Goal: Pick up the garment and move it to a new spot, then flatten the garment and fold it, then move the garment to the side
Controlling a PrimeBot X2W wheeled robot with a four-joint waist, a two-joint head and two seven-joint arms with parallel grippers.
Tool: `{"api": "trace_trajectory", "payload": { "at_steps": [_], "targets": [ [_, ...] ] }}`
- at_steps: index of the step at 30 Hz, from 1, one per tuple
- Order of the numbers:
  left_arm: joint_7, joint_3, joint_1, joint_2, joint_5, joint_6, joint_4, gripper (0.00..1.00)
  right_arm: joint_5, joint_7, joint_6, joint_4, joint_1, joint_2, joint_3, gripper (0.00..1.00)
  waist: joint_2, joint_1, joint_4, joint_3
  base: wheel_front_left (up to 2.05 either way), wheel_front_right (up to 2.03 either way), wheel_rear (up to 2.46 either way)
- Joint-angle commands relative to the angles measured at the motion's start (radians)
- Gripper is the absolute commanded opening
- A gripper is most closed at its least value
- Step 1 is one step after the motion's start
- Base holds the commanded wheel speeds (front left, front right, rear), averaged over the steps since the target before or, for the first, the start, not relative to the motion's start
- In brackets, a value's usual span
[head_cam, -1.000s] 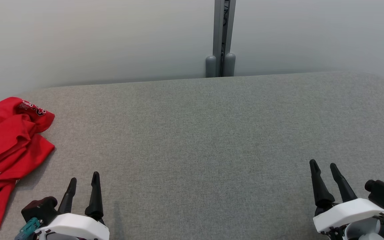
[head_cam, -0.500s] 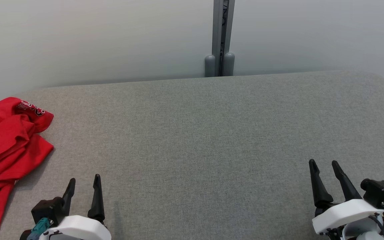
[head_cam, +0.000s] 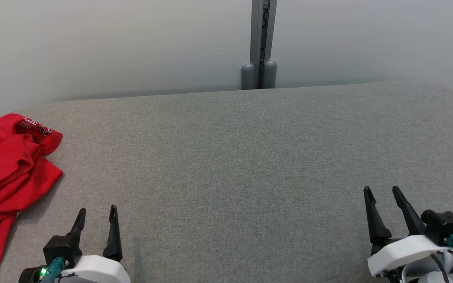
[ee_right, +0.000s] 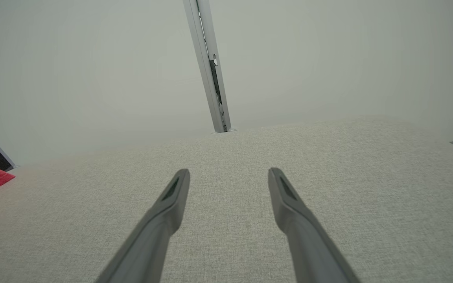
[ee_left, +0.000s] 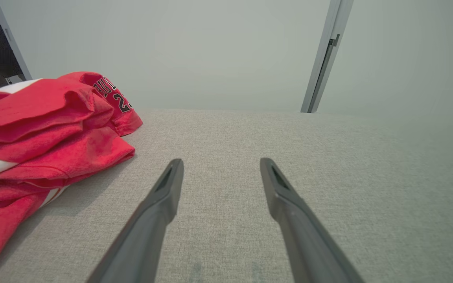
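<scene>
Currently garment (head_cam: 14, 173) crumpled, table (head_cam: 250, 157) L edge; untouched

Head looks down; both low wrist views share the garment (head_cam: 14, 169).

The shirt (head_cam: 10, 173) lies on the table (head_cam: 230, 157), far to your left. Your left gripper (head_cam: 97, 208) is near it, your right gripper (head_cam: 382, 189) far right.
</scene>
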Motion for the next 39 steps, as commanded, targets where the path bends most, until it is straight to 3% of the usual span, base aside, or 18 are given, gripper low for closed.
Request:
{"api": "trace_trajectory", "payload": {
  "at_steps": [1,21,26,33,39],
  "targets": [
    [-0.010,0.002,-0.012,0.008,0.023,0.005,-0.001,1.00,-0.024,-0.012,0.002,-0.001,-0.011,-0.005,0.000,1.00,0.0000,0.0000,0.001,0.000,0.00,0.00,0.00],
    [-0.046,0.016,0.011,0.000,0.161,0.013,0.002,1.00,-0.162,-0.049,0.002,0.014,0.004,-0.005,-0.002,1.00,0.0000,0.0000,0.005,-0.004,0.00,0.00,0.00],
    [-0.044,0.019,0.014,-0.003,0.154,0.013,-0.002,1.00,-0.161,-0.048,0.002,0.016,0.010,-0.003,-0.005,1.00,0.0000,0.0000,0.013,-0.002,0.00,0.00,0.00],
    [-0.044,0.028,0.007,-0.006,0.152,0.011,0.000,1.00,-0.153,-0.048,0.002,0.012,0.005,-0.005,0.004,1.00,0.0000,0.0000,0.068,0.006,0.00,0.00,0.00],
    [-0.044,0.039,0.008,-0.007,0.147,0.013,0.007,1.00,-0.142,-0.048,0.002,0.016,0.005,-0.004,0.022,1.00,0.0000,0.0000,0.156,0.011,0.00,0.00,0.00]
  ]
}}
